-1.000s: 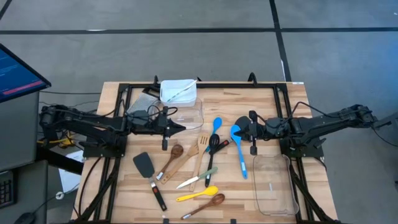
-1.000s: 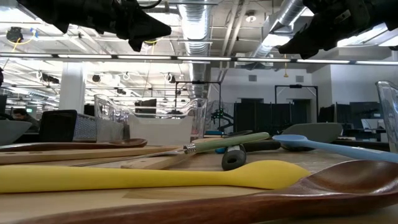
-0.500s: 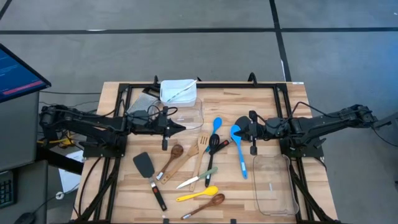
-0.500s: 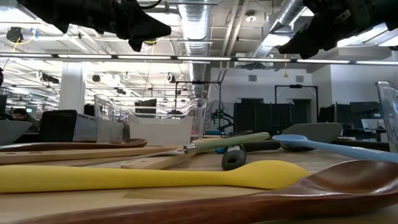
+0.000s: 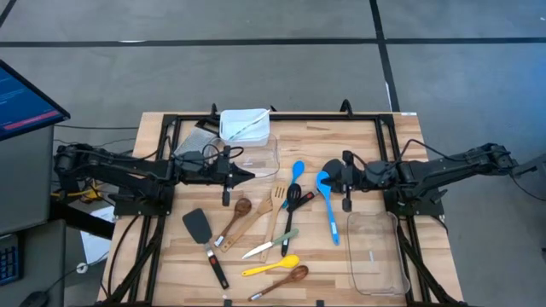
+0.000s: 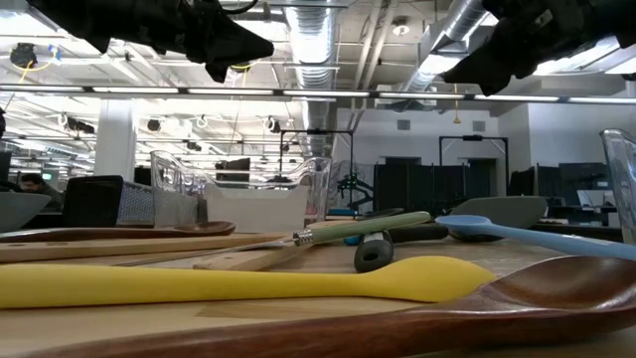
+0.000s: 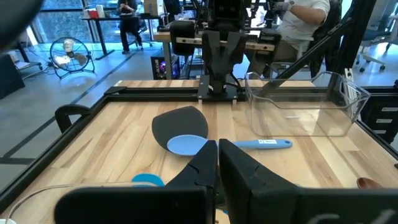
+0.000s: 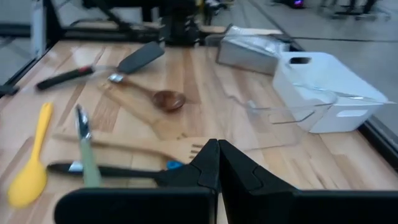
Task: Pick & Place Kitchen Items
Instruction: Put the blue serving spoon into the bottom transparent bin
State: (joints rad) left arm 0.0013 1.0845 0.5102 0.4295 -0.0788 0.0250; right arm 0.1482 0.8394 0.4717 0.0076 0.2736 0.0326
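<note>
Nothing has moved; left hand [image 5: 250, 175] and right hand [image 5: 327, 176] stay shut, empty.

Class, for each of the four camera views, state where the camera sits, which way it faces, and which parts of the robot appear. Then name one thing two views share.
High view: above, looking straight down on the wooden table, both arms, left gripper and right gripper.
Low view: at tabletop height, looking across the yellow spoon; arms overhead.
Left wrist view: looks past its shut jaws toward the right arm.
Right wrist view: looks past its shut jaws over the utensils.
Shared: the yellow spoon also appears in the right wrist view.
</note>
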